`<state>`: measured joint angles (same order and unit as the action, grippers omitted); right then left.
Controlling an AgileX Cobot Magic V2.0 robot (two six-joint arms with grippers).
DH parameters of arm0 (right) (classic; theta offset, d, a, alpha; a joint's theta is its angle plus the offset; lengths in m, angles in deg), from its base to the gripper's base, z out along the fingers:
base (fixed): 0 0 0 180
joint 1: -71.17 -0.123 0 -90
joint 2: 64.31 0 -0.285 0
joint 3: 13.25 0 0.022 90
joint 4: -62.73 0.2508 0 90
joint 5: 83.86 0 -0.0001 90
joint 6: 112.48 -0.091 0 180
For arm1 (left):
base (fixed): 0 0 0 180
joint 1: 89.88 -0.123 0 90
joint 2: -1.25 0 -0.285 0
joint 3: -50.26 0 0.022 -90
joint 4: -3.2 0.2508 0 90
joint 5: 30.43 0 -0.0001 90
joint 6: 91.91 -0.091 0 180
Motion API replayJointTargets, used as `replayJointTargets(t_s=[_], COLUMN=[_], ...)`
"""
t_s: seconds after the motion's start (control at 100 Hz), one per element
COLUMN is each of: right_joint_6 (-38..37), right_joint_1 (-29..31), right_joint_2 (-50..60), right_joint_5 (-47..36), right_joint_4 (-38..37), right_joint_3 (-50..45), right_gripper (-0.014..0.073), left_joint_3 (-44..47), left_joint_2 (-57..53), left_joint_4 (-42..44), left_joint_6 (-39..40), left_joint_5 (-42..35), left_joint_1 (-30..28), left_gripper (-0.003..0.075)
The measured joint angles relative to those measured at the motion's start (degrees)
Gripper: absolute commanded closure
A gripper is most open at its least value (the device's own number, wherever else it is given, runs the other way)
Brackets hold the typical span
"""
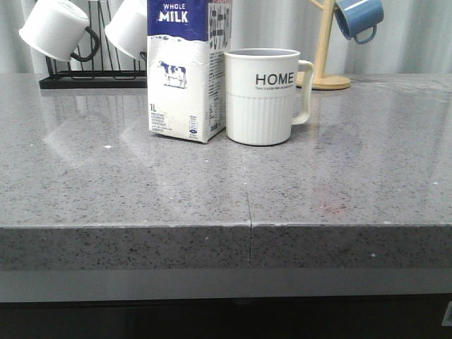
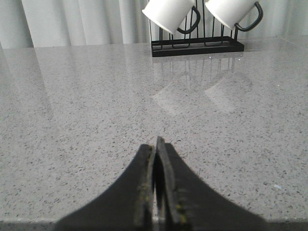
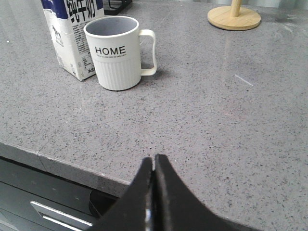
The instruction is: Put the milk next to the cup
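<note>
Nearest the cameras, the left gripper and the right gripper each show fingers pressed together with nothing between them; neither arm appears in the front view, and the right gripper hangs over the counter's front edge. Farther in, about midway to the rear edge, the milk stands upright with the cup just beside it on its right, handle turned away from the carton; whether the two touch cannot be told. Toward the rear edge stand a black wire rack holding two white mugs and a wooden mug tree with a blue mug. By this arrangement the placement step appears complete, with both arms withdrawn. Any next move calls only for keeping clear of the pair.
</note>
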<state>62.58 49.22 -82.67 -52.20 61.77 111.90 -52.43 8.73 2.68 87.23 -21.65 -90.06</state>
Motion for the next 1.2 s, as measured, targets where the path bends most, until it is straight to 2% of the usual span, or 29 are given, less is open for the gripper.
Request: replayJointTargets(t_s=[0.96, 1.08, 1.2], right_joint_6=[0.0, 0.0, 0.0], right_joint_1=[0.0, 1.5, 7.4], right_joint_2=[0.0, 0.0, 0.0], right_joint_5=[0.0, -4.1, -12.6], right_joint_4=[-0.2, -2.0, -3.2], right_joint_3=[-0.2, -2.4, -6.7], right_gripper=[0.0632, 0.0632, 0.0632], left_joint_3=[0.0, 0.0, 0.0], left_joint_2=[0.0, 0.0, 0.0], left_joint_4=[0.1, 0.1, 0.1], left_joint_6=[0.0, 0.0, 0.0], left_joint_5=[0.0, 0.0, 0.0], left_joint_1=[0.0, 0.0, 0.0], left_gripper=[0.0741, 0.0741, 0.0741])
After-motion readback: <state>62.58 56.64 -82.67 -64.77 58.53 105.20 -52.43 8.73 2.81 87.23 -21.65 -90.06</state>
